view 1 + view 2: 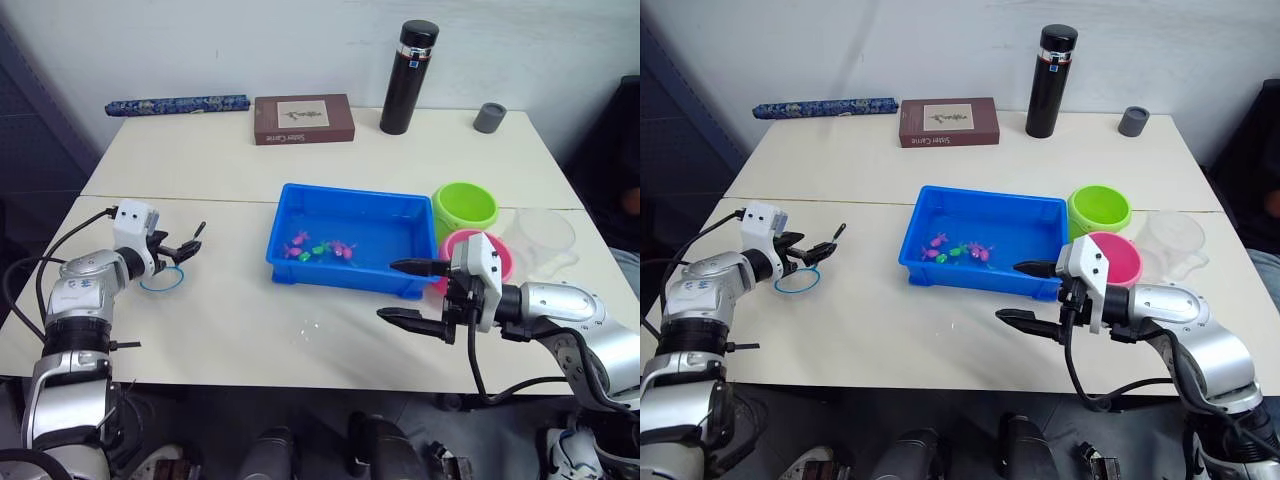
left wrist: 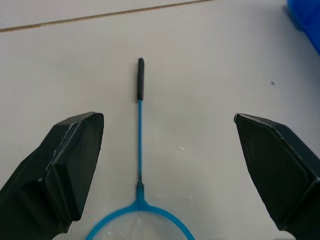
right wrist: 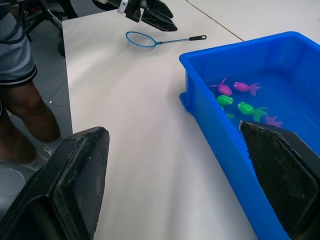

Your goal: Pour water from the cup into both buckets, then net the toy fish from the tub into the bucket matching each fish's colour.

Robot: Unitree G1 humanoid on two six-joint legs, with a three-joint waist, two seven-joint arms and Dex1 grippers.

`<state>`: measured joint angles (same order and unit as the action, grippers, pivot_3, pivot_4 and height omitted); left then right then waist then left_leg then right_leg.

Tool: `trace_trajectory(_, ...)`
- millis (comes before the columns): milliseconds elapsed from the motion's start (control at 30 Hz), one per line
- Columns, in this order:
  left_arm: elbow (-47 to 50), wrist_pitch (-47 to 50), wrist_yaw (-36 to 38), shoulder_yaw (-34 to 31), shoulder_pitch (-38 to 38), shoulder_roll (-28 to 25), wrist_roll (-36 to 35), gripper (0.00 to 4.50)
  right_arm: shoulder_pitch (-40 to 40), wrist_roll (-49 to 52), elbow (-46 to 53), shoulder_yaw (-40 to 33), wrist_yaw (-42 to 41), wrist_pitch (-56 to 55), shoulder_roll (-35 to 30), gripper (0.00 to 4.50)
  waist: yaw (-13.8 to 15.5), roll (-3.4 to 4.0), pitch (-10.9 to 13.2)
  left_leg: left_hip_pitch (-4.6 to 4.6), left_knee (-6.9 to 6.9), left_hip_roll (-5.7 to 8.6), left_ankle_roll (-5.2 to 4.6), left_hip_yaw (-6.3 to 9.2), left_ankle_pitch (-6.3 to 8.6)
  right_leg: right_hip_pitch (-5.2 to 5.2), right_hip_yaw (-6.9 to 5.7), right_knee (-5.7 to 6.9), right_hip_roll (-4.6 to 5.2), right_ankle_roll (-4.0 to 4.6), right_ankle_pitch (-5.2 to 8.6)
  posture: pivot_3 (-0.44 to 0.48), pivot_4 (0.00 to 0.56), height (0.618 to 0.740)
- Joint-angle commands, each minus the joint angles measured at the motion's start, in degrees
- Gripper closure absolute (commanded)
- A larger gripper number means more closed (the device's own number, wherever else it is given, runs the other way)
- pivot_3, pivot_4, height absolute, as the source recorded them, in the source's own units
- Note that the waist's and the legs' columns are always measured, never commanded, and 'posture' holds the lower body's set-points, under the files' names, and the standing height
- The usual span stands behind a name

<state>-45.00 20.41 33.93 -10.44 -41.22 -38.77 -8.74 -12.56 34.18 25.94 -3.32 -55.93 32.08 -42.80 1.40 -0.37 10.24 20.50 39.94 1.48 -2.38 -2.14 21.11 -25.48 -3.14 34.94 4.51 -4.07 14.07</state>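
Note:
The blue tub (image 1: 340, 276) sits mid-table with water and several pink and green toy fish (image 1: 321, 250) in it. At its right end stand the lime green bucket (image 1: 465, 208) and the pink bucket (image 1: 1120, 258), with the clear cup (image 1: 543, 238) to their right. The net (image 1: 160, 281) lies flat on the table at the left. My left gripper (image 1: 185, 247) hangs open just above the net's handle (image 2: 139, 125), a finger on each side. My right gripper (image 1: 410, 291) is open and empty in front of the tub's right end, partly hiding the pink bucket.
At the back stand a tall black flask (image 1: 408, 78), a small grey cup (image 1: 490, 117), a brown box (image 1: 303, 119) and a dark patterned roll (image 1: 178, 104). A seam (image 1: 200, 200) joins two tables. A person's leg (image 3: 20, 100) stands off the table's front side.

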Motion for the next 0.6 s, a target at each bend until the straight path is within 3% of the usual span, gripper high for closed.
trace_trajectory(33,-10.16,-5.61,0.32,1.11,-4.74,0.17,2.19,0.0,1.97,2.16,4.96,-4.12,1.86,1.69,-1.81,0.07,0.02,-0.04,0.01,0.02,0.0,0.01,0.0,-0.01,0.0,0.0,-0.01,-0.01,0.0,0.0,0.0,0.0,0.15,0.74)
trace_trajectory(267,-22.68,-10.76,-1.36,2.17,-9.59,1.97,4.88,0.0,4.68,5.02,9.88,-7.85,5.47,5.72,-3.33,0.07,0.0,-0.1,0.0,0.02,0.01,0.01,0.0,-0.02,0.0,0.0,-0.05,0.02,-0.01,0.0,0.0,0.0,0.15,0.74)
trace_trajectory(600,-27.51,-11.23,-2.41,4.02,-10.53,3.7,8.06,0.0,6.51,7.76,13.27,-11.23,8.74,8.82,-5.21,0.07,0.06,-0.16,-0.03,-0.02,0.02,0.01,0.0,-0.05,0.01,0.0,-0.02,0.07,0.01,-0.01,0.0,0.0,0.15,0.74)
